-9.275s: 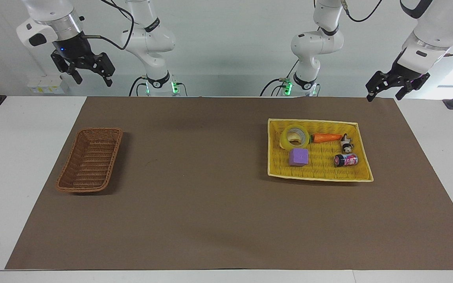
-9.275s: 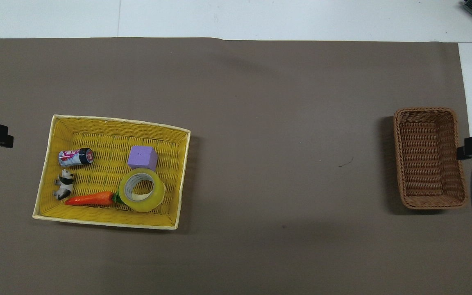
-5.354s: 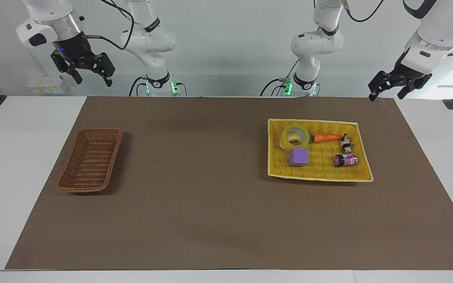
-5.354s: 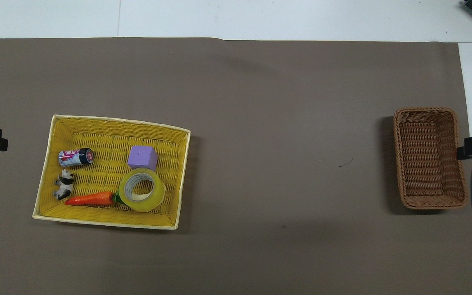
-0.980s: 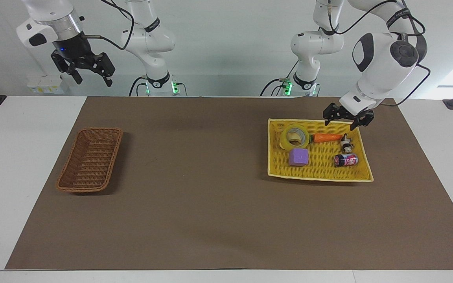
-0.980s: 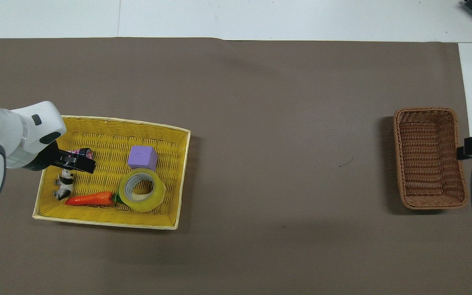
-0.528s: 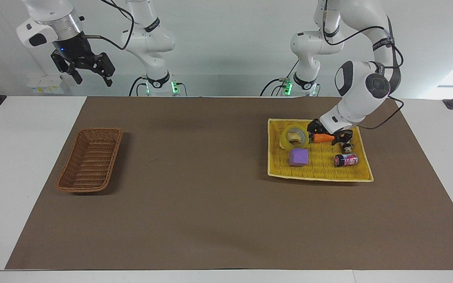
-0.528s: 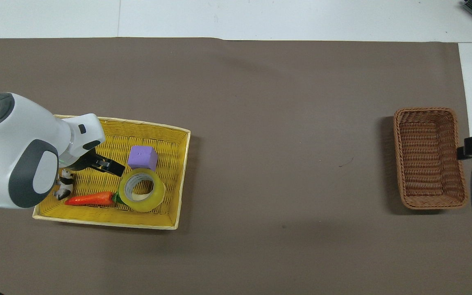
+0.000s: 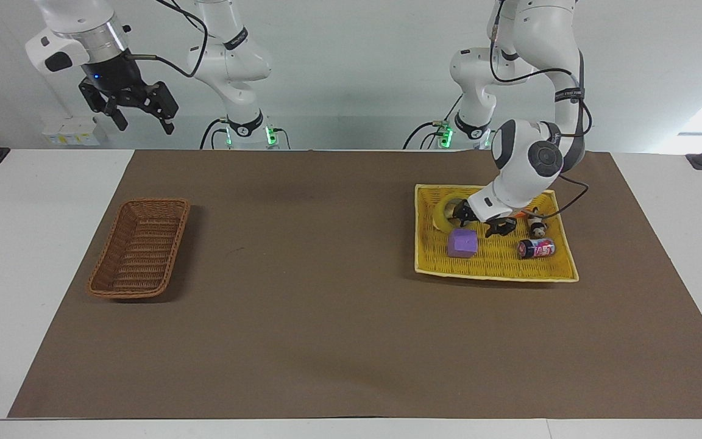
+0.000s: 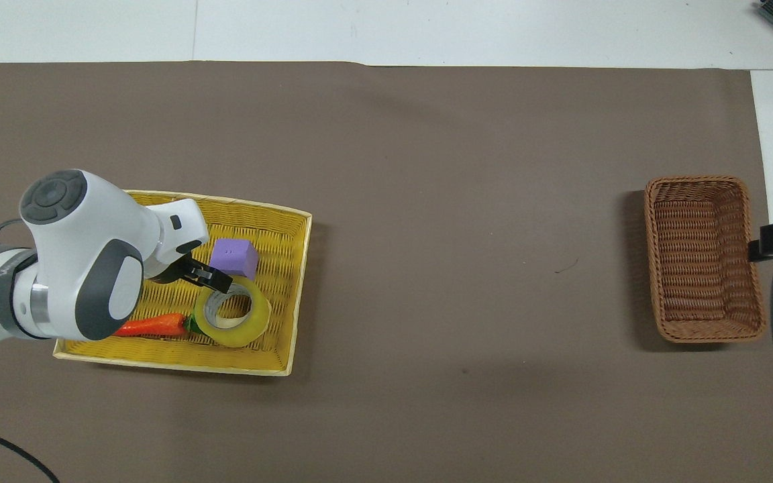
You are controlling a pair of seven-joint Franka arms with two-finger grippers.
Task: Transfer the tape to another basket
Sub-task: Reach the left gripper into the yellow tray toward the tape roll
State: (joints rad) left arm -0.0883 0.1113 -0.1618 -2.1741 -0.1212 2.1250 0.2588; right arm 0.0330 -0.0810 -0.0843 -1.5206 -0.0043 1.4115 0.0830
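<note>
Tape (image 9: 452, 213) lies flat in the yellow tray (image 9: 497, 275), in the corner nearest the robots on the side toward the brown basket (image 9: 139, 249). I have the left gripper (image 9: 482, 222) low over the tray beside the roll; jaws apart, nothing grasped. I judge one finger is lined up for the hollow core, so as to pinch the roll's wall. Tight quarters: purple block (image 9: 462, 244) just beside the tape, carrot (image 10: 148, 325) touching it, tray wall close. Lift straight up first. Between tray and basket the brown mat (image 9: 302, 274) is open. Right gripper (image 9: 133, 107) waits high, jaws released.
</note>
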